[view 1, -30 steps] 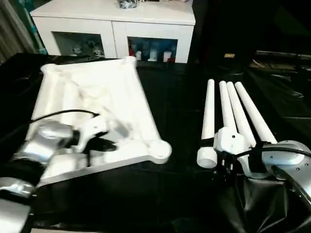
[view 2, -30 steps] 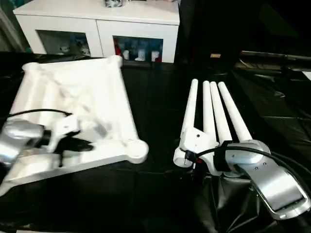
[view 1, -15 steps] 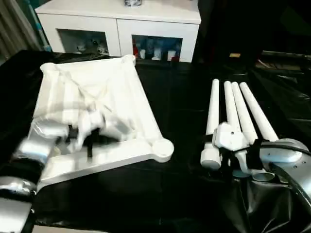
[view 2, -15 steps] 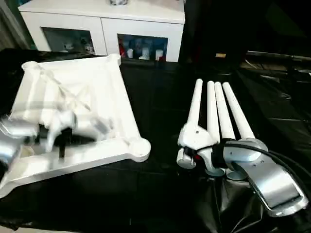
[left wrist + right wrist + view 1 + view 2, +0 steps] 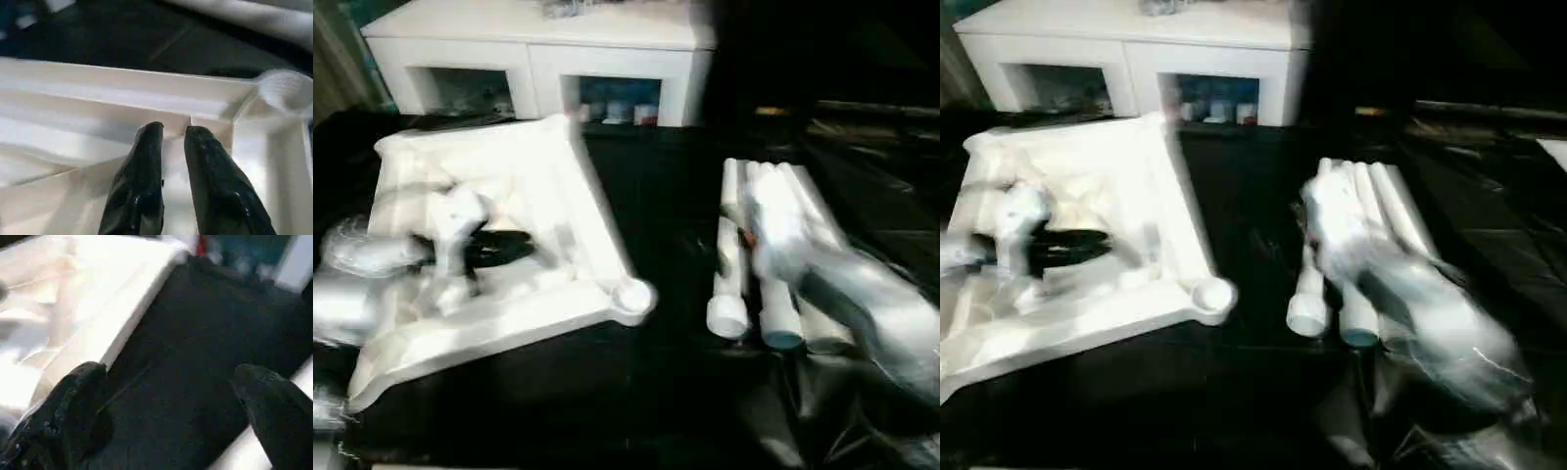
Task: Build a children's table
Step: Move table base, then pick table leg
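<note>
**Tabletop upside down, legs bundled at right**

Lower right of the head view, the blurred right gripper [image 5: 171,382] hangs above the legs [image 5: 773,255], fingers spread wide with nothing between them. At left, the left gripper [image 5: 171,134] lies over the tabletop [image 5: 558,176], its black fingers [image 5: 494,247] a narrow gap apart, tips by a rib near the corner socket [image 5: 631,294]. Black sheeting [image 5: 656,196] covers the surface. A white cabinet [image 5: 538,49] stands at the top.

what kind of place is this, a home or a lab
Probably a staged home-like room used as a test space. A white cabinet with glass doors holding small items stands at the back, while black sheeting covers the work surface where the white plastic ribbed tabletop and white tube legs lie.
</note>
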Motion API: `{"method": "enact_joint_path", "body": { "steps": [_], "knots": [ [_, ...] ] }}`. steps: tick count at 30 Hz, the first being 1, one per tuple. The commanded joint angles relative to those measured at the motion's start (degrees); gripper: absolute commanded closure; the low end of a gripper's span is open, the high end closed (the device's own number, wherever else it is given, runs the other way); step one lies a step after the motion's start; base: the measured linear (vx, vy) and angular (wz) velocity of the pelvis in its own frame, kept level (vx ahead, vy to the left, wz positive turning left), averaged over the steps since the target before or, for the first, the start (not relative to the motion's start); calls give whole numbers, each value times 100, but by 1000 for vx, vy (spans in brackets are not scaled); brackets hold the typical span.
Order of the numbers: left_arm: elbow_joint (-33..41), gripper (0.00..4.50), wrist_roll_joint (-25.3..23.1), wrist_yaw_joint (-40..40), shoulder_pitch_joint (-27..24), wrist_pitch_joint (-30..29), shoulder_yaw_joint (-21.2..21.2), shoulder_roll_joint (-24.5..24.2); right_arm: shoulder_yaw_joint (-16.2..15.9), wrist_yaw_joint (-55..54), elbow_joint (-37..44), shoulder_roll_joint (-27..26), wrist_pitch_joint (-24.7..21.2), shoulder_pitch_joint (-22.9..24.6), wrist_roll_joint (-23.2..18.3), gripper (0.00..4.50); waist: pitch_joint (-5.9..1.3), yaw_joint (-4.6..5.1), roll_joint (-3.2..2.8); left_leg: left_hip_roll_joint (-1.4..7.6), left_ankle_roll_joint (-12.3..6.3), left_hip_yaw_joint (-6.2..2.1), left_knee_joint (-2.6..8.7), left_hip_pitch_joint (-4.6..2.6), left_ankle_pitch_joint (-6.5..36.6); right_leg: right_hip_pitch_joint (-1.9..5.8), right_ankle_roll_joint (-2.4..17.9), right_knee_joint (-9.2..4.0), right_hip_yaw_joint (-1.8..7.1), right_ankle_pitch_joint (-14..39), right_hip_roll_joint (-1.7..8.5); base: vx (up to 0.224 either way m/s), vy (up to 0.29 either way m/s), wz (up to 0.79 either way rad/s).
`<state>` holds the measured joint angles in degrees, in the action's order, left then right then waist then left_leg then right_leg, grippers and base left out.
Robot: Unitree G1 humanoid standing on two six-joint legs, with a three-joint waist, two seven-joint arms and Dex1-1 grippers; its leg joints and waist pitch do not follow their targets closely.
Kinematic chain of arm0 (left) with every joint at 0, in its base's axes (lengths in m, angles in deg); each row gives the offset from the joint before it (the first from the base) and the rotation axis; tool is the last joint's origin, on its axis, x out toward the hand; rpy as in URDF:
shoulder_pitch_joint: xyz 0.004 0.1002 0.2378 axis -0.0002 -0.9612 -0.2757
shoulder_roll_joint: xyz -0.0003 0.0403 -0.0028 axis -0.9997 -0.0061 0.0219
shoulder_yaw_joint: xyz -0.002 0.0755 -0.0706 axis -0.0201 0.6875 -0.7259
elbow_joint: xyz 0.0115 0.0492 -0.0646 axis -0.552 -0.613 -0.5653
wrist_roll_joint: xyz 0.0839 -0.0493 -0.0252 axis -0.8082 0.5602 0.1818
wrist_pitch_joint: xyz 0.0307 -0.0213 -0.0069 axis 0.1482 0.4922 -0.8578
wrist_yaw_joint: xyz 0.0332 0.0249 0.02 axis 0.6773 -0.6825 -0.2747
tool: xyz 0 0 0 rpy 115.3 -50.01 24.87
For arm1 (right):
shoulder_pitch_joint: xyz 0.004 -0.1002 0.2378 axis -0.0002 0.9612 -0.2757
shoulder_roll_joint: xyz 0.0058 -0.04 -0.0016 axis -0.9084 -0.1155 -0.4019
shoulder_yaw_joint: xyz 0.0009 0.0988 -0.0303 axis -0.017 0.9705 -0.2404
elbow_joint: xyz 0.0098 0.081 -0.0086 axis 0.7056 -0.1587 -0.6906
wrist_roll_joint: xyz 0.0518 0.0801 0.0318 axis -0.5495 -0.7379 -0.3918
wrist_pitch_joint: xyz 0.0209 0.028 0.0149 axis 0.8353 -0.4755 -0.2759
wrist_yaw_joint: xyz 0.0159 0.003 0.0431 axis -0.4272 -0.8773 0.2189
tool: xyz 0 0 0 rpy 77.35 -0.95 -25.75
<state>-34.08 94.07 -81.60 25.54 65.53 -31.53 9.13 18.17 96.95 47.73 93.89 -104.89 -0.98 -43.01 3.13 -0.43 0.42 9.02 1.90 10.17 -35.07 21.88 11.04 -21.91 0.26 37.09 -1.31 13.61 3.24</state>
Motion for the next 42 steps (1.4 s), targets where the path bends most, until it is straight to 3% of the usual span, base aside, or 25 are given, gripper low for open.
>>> {"method": "enact_joint_path", "body": {
  "steps": [1, 3, 4, 8, 9, 10, 13, 14, 16, 17, 21, 23, 24, 30, 38, 42],
  "knots": [
    [285, 353, -120, 645, 23, -240, -219, 123, 241, -526, -385, -87, -187, -75, 164, 0, -335, -63, -16, 388, 187, -139, 428, -133, 808, 210, 1510, -452, 280, 574, 471, 0, 0, 0],
    [444, 353, -132, 912, 73, -256, -285, 264, 308, -699, -592, -189, -155, -166, 167, 0, -358, -154, 7, 406, 210, -122, 433, -186, 703, 182, 1463, -438, 250, 202, 449, 0, 0, 0],
    [587, 353, 100, 1061, 168, -372, -434, 391, 439, -906, -884, -287, -73, -304, 134, 0, -358, -176, 60, 412, 215, -111, 440, -173, 612, 191, 1474, -412, 245, 32, 453, 0, 0, 0],
    [1197, 353, 678, 1153, 184, -856, -654, 498, 646, -1202, -1539, -455, -2, -682, 47, 0, -357, -303, 57, 387, 240, -104, 425, -151, 304, 222, 1501, -333, 219, -586, 470, 0, 0, 0],
    [1457, 353, 798, 1033, 94, -998, -644, 459, 647, -1258, -1770, -493, 43, -824, 144, 0, -358, -327, -4, 379, 258, -110, 421, -147, 260, 223, 1466, -331, 215, -685, 468, 0, 0, 0],
    [1638, 353, 767, 1007, 23, -1115, -621, 437, 683, -1345, -1913, -554, 15, -941, 234, 0, -355, -330, 1, 371, 282, -105, 426, -135, 276, 232, 1453, -330, 215, -721, 461, 0, 0, 0],
    [1735, 353, 627, 956, -39, -1046, -557, 414, 776, -1577, -2062, -647, -73, -1126, 360, 0, -344, -344, -69, 354, 390, -102, 435, -149, 487, 224, 1345, -360, 219, -477, 442, 0, 0, 0],
    [1756, 353, 675, 958, -13, -1138, -540, 446, 800, -1599, -2086, -639, -101, -1152, 341, 0, -345, -355, -139, 352, 437, -111, 437, -160, 566, 219, 1316, -362, 216, -435, 442, 0, 0, 0],
    [1716, 353, 686, 1008, 27, -931, -538, 556, 910, -1729, -2089, -697, -371, -1160, 276, 0, -337, -358, -58, 364, 504, -107, 457, -169, 698, 231, 1281, -384, 217, -344, 429, 0, 0, 0],
    [1773, 353, 730, 955, 23, -852, -502, 583, 921, -1812, -2058, -681, -765, -1154, 280, 0, -335, -383, -73, 361, 514, -115, 463, -161, 658, 240, 1276, -383, 213, -334, 435, 0, 0, 0],
    [2179, 353, 983, 765, -72, -1220, -300, 510, 953, -1813, -1952, -570, -1219, -1046, 194, 0, -349, -418, -74, 365, 565, -112, 458, -154, 519, 244, 1222, -357, 198, -494, 435, 0, 0, 0],
    [2307, 353, 940, 680, -157, -1264, -177, 470, 955, -1831, -2000, -533, -1303, -1009, 254, 0, -351, -424, -48, 365, 556, -99, 455, -155, 485, 247, 1190, -361, 202, -503, 434, 0, 0, 0],
    [2432, 353, 894, 616, -251, -1312, -42, 447, 910, -1878, -2059, -457, -1396, -957, 369, 0, -350, -431, -1, 368, 528, -101, 456, -134, 412, 270, 1173, -355, 205, -490, 447, 0, 0, 0],
    [2608, 353, 901, 412, -427, -1484, 153, 328, 894, -1887, -2146, -492, -1505, -966, 359, 0, -341, -414, -72, 354, 569, -95, 456, -149, 493, 236, 1087, -381, 204, -259, 424, 0, 0, 0],
    [2962, 353, 1324, -151, -491, -1776, 304, 53, 909, -1842, -2221, -689, -1679, -1049, 230, 0, -342, -402, -77, 350, 628, -95, 470, -158, 618, 223, 1126, -375, 197, -232, 414, 0, 0, 0],
    [2974, 353, 1237, -65, -474, -1718, 306, 46, 894, -1768, -2131, -794, -1667, -1140, 141, 0, -343, -404, -79, 356, 625, -101, 475, -155, 652, 231, 1115, -377, 198, -198, 418, 0, 0, 0]
  ]
}}
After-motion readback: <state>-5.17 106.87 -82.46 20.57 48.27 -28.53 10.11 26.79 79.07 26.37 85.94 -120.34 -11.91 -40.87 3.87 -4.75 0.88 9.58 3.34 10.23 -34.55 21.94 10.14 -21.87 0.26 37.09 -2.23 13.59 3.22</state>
